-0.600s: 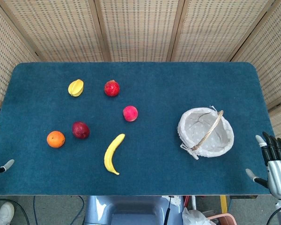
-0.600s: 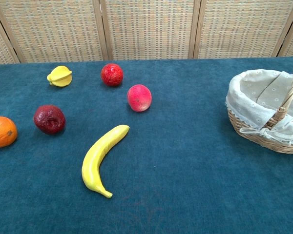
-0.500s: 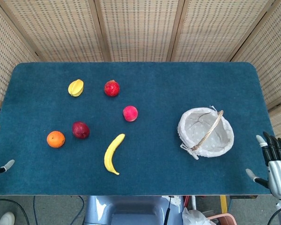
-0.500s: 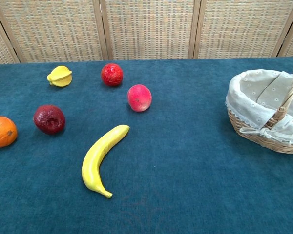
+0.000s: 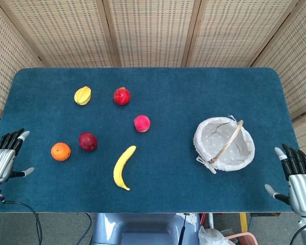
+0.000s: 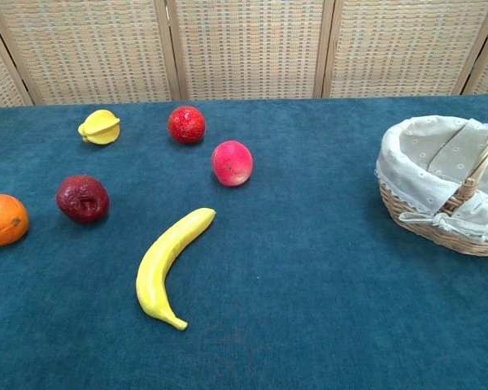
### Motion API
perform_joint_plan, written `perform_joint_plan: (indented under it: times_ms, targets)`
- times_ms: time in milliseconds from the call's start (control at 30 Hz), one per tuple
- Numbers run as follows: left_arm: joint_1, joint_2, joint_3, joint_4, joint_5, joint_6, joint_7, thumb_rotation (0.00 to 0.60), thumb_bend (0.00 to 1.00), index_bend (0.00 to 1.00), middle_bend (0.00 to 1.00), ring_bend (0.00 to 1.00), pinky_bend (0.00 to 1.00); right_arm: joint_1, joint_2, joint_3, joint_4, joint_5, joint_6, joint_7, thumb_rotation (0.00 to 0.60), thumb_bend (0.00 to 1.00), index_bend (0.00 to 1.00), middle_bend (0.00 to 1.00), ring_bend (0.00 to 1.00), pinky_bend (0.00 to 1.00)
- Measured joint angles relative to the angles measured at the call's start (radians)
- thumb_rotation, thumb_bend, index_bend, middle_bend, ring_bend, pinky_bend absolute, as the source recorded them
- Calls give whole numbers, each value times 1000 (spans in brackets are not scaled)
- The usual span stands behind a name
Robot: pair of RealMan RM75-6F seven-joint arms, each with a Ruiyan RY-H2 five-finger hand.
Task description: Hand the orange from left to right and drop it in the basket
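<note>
presently listed: round orange fruit (image 5: 60,151) lay on the blue-cloth table (image 5: 168,97), just left of a dark red fruit (image 5: 87,141). left robot hand (image 5: 4,159) was spread, empty, at the table's left edge. right robot hand (image 5: 297,176) likewise, beyond the cloth-lined wicker basket (image 5: 224,145).

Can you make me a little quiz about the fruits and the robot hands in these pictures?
1. True or false: the round orange lies inside the cloth-lined wicker basket.
2. Which fruit lies closest to the orange? A) yellow banana B) dark red fruit C) yellow starfruit
3. Fill in: the left hand and the right hand both hold ____.

Key: 1 false; 2 B; 3 nothing.
</note>
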Motion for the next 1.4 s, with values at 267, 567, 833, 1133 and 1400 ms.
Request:
perform_joint_plan:
  times_ms: [267,567,833,1133,1400]
  targets:
    - [-140,-158,29,292,76,-178,-239,600,15,124,76,23,162,1,4,5,-1,20,-6,11,600,0,0,0,0,0]
    - [-210,-245,58,397,111,-237,-261,600,62,315,351,224,271,3,5,7,1,30,-11,19,600,0,0,0,0,0]
    - [-212,-291,50,471,90,-217,-249,600,101,497,518,347,388,3,6,12,4,39,-10,31,600,0,0,0,0,0]
    - [-218,-198,32,335,174,-3,-318,600,109,498,519,348,387,6,5,13,4,42,-16,31,600,0,0,0,0,0]
    - [-363,-153,-29,133,259,-21,-128,600,109,499,519,348,348,9,4,25,8,73,-25,33,600,0,0,0,0,0]
